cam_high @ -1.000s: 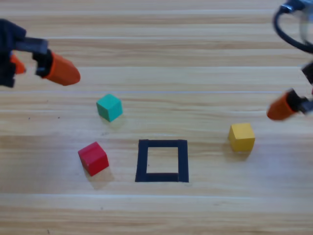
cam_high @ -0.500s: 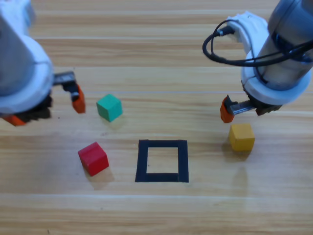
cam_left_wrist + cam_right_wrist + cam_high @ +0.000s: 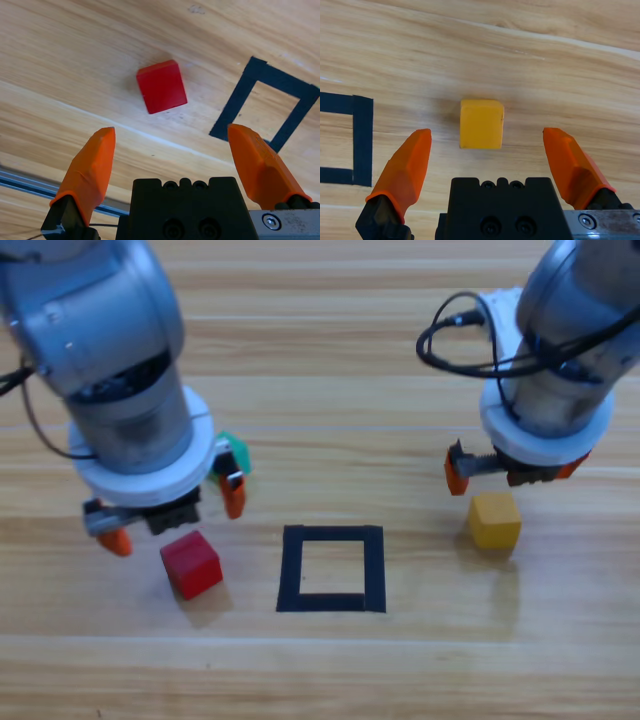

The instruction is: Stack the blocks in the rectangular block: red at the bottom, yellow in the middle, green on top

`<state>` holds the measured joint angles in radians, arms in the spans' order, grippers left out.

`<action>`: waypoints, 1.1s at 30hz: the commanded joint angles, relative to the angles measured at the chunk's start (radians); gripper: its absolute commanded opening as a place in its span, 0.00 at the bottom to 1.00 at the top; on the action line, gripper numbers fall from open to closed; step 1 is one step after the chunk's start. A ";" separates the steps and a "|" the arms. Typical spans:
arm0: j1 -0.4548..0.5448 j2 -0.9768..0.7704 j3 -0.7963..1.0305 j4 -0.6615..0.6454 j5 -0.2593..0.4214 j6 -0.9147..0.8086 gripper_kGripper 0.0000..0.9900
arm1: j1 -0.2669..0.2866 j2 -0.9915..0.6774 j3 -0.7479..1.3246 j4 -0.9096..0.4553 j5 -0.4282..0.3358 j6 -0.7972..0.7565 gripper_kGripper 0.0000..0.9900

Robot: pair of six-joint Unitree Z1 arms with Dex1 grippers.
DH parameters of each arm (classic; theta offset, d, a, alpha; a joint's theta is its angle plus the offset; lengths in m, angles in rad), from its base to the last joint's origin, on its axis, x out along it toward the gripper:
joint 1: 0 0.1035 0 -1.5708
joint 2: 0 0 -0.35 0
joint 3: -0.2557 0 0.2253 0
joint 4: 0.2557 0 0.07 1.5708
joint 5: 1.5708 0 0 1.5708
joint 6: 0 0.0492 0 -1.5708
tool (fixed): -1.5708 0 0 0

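Worktop (image 3: 330, 350): pale wooden planks with the grain running left to right; it carries the tape outline and all three cubes.
Left arm (image 3: 110, 350): grey, descends from the top left of the high view and covers most of the green cube.
Right arm (image 3: 560, 350): grey, descends from the top right, with a black cable looped beside it.
Left gripper (image 3: 172, 515): jaws spread wide apart and holding nothing; it hangs just above the red cube in the high view. In the left wrist view (image 3: 177, 165) the red cube lies ahead, between the two orange jaws, untouched.
Right gripper (image 3: 515, 475): jaws spread wide apart and holding nothing; it sits just above the yellow cube in the high view. In the right wrist view (image 3: 490, 162) the yellow cube lies centred ahead between the jaws, untouched.
Rectangular block (image 3: 331, 568): flat black tape outline at centre, nothing inside it; the red cube lies to its left and the yellow cube to its right.
Red cube (image 3: 191, 563): on the worktop, near the outline's left side, turned slightly askew.
Yellow cube (image 3: 495, 519): on the worktop, apart from the outline's right side.
Green cube (image 3: 238, 453): on the worktop above and left of the outline; only a corner shows past the left arm.
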<state>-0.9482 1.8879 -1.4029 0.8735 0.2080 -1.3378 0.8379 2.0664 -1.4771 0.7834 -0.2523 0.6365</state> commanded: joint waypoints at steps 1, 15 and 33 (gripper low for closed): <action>0.063 0.097 0.008 -0.056 -0.056 -0.046 0.97 | -0.046 0.084 0.031 -0.023 0.018 0.061 0.99; 0.175 0.184 0.076 -0.154 -0.117 -0.046 0.97 | -0.089 0.118 0.097 -0.133 0.133 0.054 1.00; 0.183 0.203 0.130 -0.226 -0.145 -0.047 0.89 | -0.086 0.149 0.072 -0.124 0.128 -0.132 0.51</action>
<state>-0.7789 2.0525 -1.2928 0.6552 0.0727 -1.3902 0.7756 2.1585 -1.3966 0.6704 -0.1457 0.5664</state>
